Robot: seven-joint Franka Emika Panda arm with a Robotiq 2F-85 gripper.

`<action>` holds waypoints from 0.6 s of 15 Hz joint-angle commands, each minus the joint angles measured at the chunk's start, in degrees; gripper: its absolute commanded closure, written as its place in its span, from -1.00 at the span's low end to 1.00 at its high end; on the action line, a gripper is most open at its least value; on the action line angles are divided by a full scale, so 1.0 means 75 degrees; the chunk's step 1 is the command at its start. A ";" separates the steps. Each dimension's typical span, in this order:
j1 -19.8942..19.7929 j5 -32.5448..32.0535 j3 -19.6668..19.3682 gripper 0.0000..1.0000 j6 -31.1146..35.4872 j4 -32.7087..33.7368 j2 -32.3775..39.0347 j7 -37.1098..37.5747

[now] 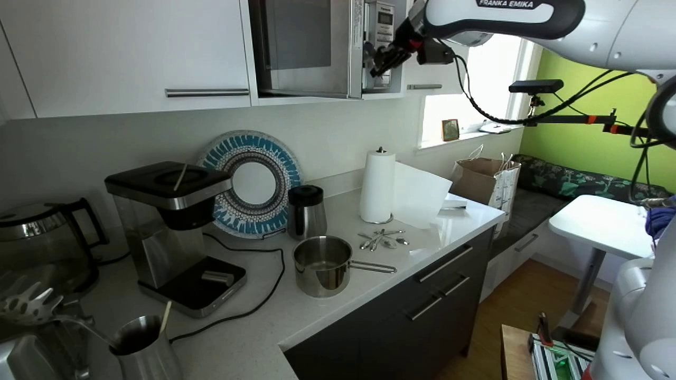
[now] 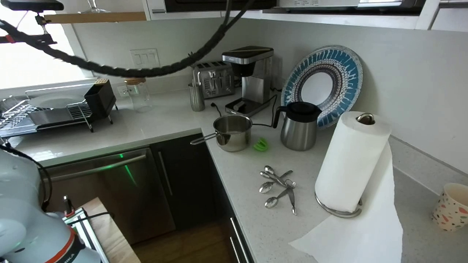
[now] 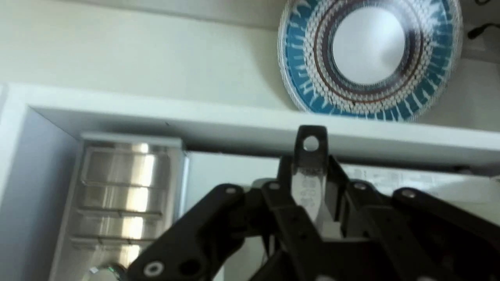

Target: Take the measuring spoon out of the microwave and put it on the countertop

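We are reading the gripper (image 3: 310,170) as pinching the measuring spoon (image 3: 308,191) by its handle: the fingers (image 3: 337,175) are pressing from both sides, and the dark holed end is protruding past them. The spoon is sitting just in front of the microwave (image 1: 381,32) or at its mouth; depth is not resolving.

Step in hand, our judgement: clearing the opening, then lowering. We are favouring a straight retreat from the button panel (image 3: 129,187), since the door (image 1: 301,39) is standing open near the fingers, and only then a descent past the cabinet rim (image 3: 175,110). For the landing we are choosing the countertop (image 2: 239,182) just inside its front edge, between the inner corner and the far end corner, skirting the saucepan (image 2: 236,138) by the inner corner and the loose spoons (image 2: 287,184) farther along that edge. We are advising levelling the bowl and releasing low.

Uncertain, nearest first: the fingers are hiding the bowl in the wrist view, which is blurring somewhat. A rounded grey shape (image 1: 368,50) beside the gripper may be that bowl; we are not confirming it. The door is screening the cavity in an exterior view. Beside the saucepan a small green thing (image 2: 260,144) is defying identification.
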 commanded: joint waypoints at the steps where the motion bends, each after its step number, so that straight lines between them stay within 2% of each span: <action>1: -0.0237 -0.0299 -0.0053 0.88 -0.1089 -0.1878 -0.1488 0.0147; 5: -0.0438 -0.0084 -0.0182 0.88 -0.2718 -0.2779 -0.2151 0.0197; 6: -0.0479 -0.0025 -0.0264 0.88 -0.3166 -0.2761 -0.2140 0.0249; 7: -0.0395 -0.0085 -0.0252 0.88 -0.2741 -0.2281 -0.1802 0.0062; 8: -0.0407 -0.0085 -0.0270 0.54 -0.2826 -0.2382 -0.1863 0.0069; 9: -0.0407 -0.0084 -0.0275 0.54 -0.2806 -0.2359 -0.1861 0.0066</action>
